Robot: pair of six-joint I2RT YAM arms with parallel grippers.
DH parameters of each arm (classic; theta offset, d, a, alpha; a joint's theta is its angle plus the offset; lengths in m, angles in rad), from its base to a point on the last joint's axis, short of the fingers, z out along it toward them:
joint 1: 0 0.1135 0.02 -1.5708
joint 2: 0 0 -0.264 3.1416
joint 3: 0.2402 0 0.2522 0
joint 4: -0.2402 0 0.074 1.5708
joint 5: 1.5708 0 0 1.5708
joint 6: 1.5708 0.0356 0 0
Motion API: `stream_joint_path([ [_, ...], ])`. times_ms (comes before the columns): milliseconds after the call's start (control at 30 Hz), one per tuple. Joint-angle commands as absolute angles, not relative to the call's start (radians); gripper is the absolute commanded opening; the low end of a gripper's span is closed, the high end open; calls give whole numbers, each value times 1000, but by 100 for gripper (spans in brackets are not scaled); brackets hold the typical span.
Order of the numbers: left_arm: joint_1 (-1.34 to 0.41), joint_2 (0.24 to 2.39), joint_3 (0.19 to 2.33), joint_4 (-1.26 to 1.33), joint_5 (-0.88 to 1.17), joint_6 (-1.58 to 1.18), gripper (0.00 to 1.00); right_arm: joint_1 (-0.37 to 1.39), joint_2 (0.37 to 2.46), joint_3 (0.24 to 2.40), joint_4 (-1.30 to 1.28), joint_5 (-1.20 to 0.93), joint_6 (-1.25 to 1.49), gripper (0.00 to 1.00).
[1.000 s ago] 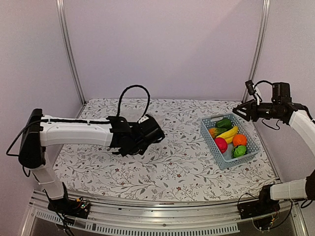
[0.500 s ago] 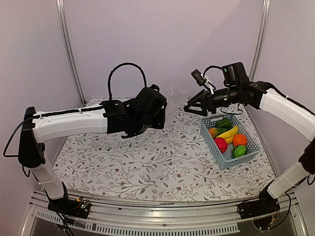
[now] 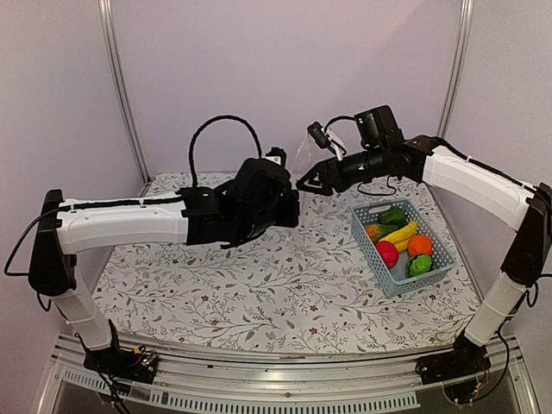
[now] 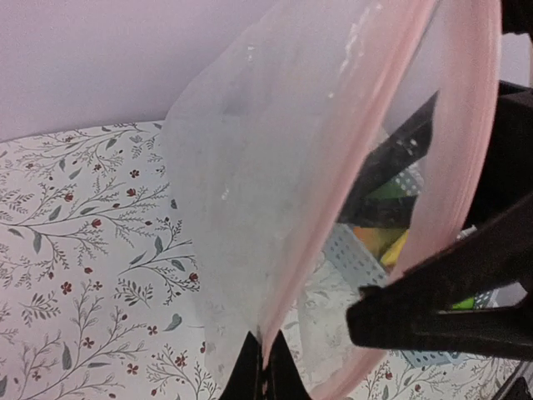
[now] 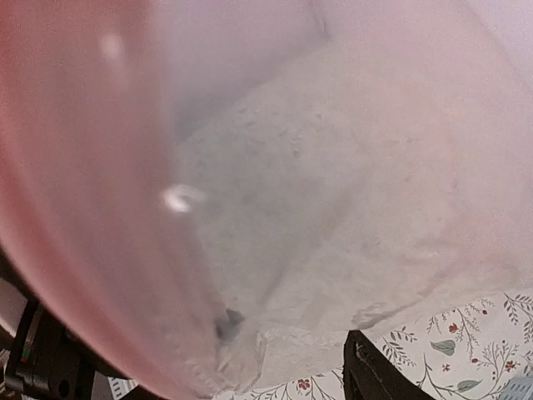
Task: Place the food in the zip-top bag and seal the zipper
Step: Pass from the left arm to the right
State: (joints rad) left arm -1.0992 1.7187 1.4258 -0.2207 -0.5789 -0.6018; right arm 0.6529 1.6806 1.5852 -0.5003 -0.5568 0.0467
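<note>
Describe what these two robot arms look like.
The left arm and right arm have smooth white shells with black joints and black wrist ends. A thick black cable loops above the left wrist; thinner black wires trail near the right one.

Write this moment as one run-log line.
left hand: shut on zip-top bag | right hand: open at zipper | food: in basket

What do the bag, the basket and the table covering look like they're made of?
The bag: thin clear plastic film, slightly cloudy and glossy, judging by its glints, with a pale pink strip along the mouth. The basket: rigid light blue plastic, judging by its moulded holes. The table covering: matte floral print, cloth or vinyl; I can't tell which.
</note>
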Motion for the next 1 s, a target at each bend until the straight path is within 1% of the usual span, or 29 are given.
stream_joint_path([
  [0, -1139, 1692, 1421, -166, -588, -549, 0, 660, 1733, 1617, -504, -411, 145, 53],
  [33, -1146, 1693, 1418, -166, -595, -547, 0, 659, 1743, 1616, -507, -382, 151, 51],
  [100, -1154, 1695, 1412, -172, -606, -553, 0, 660, 1748, 1602, -504, -322, 170, 42],
  [233, -1167, 1695, 1399, -209, -677, -604, 0, 657, 1763, 1579, -497, -260, 180, 20],
  [333, -1169, 1692, 1403, -327, -810, -725, 0, 656, 1773, 1561, -487, -201, 190, 3],
  [367, -1169, 1689, 1398, -350, -848, -755, 0, 654, 1774, 1557, -486, -176, 196, 0],
  [433, -1169, 1683, 1397, -385, -912, -820, 0, 653, 1767, 1543, -481, -164, 211, 0],
  [567, -1167, 1706, 1425, -398, -954, -836, 0, 655, 1737, 1507, -458, -245, 231, 0],
  [600, -1166, 1716, 1436, -393, -949, -826, 5, 656, 1731, 1501, -453, -259, 235, 0],
  [667, -1160, 1740, 1458, -375, -921, -802, 23, 657, 1716, 1490, -439, -296, 253, 0],
  [733, -1156, 1761, 1478, -344, -885, -766, 44, 657, 1704, 1479, -431, -312, 268, 0],
  [767, -1152, 1774, 1490, -339, -865, -753, 49, 658, 1700, 1473, -427, -325, 283, 0],
  [833, -1145, 1803, 1521, -351, -837, -743, 55, 660, 1688, 1459, -416, -326, 294, 0],
  [967, -1143, 1845, 1564, -354, -791, -704, 61, 662, 1662, 1445, -408, -329, 311, 0],
])
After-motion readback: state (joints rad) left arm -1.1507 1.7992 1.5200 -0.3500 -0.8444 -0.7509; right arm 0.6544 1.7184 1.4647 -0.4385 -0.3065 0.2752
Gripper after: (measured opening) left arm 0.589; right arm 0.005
